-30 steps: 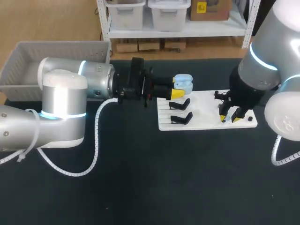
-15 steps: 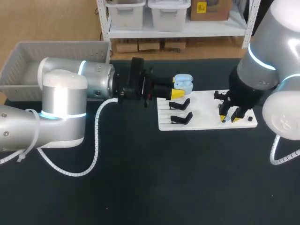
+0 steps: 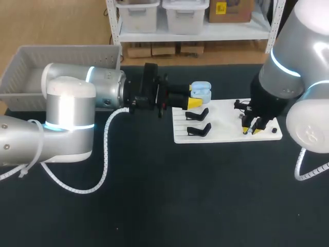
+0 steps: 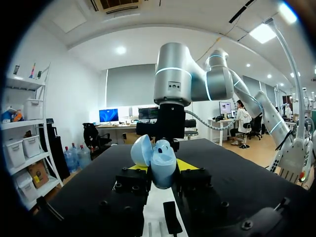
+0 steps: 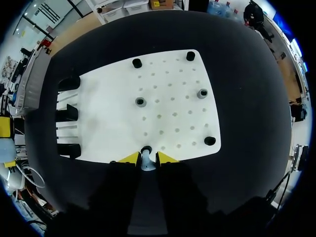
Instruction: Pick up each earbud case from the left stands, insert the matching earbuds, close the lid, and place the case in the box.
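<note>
Right gripper (image 3: 250, 129) has closed at the board's right end, pinching an earbud (image 5: 146, 162) — left gripper (image 4: 160, 168) grips the open case (image 4: 157, 154) near black stands (image 3: 198, 114).

The pale blue earbud case (image 3: 201, 91) (image 4: 160, 160) is upright with its lid swung open, pinched in the left tool (image 3: 194, 95) (image 4: 157, 167) over the far left corner of the white board (image 3: 222, 117). Two black stands (image 3: 198, 114) beside it are bare. A small pale earbud (image 5: 147, 159) stands at the board's right end, pinched in the right tool (image 5: 147, 158). The grey slatted box (image 3: 31, 64) sits at the worktop's far left.
</note>
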Tool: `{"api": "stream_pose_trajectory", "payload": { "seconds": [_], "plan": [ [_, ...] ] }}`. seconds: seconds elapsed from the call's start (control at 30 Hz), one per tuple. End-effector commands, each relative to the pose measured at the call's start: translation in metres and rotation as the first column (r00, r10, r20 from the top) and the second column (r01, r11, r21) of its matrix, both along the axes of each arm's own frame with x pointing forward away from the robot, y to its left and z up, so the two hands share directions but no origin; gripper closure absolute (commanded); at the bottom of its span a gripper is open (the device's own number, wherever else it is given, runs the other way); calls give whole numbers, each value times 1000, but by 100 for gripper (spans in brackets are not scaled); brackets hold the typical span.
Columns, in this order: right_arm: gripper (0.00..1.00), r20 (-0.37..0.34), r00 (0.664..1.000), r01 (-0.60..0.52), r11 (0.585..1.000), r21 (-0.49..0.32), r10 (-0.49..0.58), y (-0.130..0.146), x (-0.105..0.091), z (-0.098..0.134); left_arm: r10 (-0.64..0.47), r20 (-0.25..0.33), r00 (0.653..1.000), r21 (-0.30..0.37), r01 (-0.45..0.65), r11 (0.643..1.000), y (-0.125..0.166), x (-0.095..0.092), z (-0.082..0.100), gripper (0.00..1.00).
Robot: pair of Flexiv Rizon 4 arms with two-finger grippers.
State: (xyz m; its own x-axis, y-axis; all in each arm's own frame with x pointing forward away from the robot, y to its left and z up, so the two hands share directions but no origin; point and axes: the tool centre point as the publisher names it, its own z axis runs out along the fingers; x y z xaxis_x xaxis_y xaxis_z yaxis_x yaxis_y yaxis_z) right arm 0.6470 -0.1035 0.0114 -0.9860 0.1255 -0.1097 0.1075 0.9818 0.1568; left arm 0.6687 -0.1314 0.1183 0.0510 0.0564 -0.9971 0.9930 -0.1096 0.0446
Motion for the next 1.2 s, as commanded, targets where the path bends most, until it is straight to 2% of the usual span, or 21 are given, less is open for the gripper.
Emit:
{"api": "stream_pose_trajectory", "payload": {
  "seconds": [0.03,0.13,0.23,0.5,0.57,0.77,0.9,1.2],
  "plan": [
    [100,16,1000,-9,1000,2,9,0,-9,13,4,3,1000,-3,-4,1000,0,-1,-1,100],
    [100,7,1000,-26,1000,1,26,1,-14,26,4,3,1000,-3,-4,1000,0,-1,-1,100],
    [100,27,999,-39,999,7,38,-1,-17,43,4,3,1000,-3,-4,1000,0,-1,-1,100],
    [100,76,987,-140,990,-35,142,3,-20,109,4,3,1000,-3,-4,1000,0,-1,-1,100],
    [100,47,977,-201,976,-88,206,8,-20,124,4,3,1000,-3,-4,1000,0,-1,-1,100],
    [100,73,937,-325,928,-182,343,30,-26,161,4,3,1000,-3,-4,1000,0,-1,-1,100],
    [100,81,929,-343,921,-184,362,40,-23,174,4,3,1000,-3,-4,1000,0,-1,-1,100],
    [100,81,929,-343,921,-184,362,40,-23,174,4,3,1000,-3,-4,1000,0,-1,-1,100]
  ]
}}
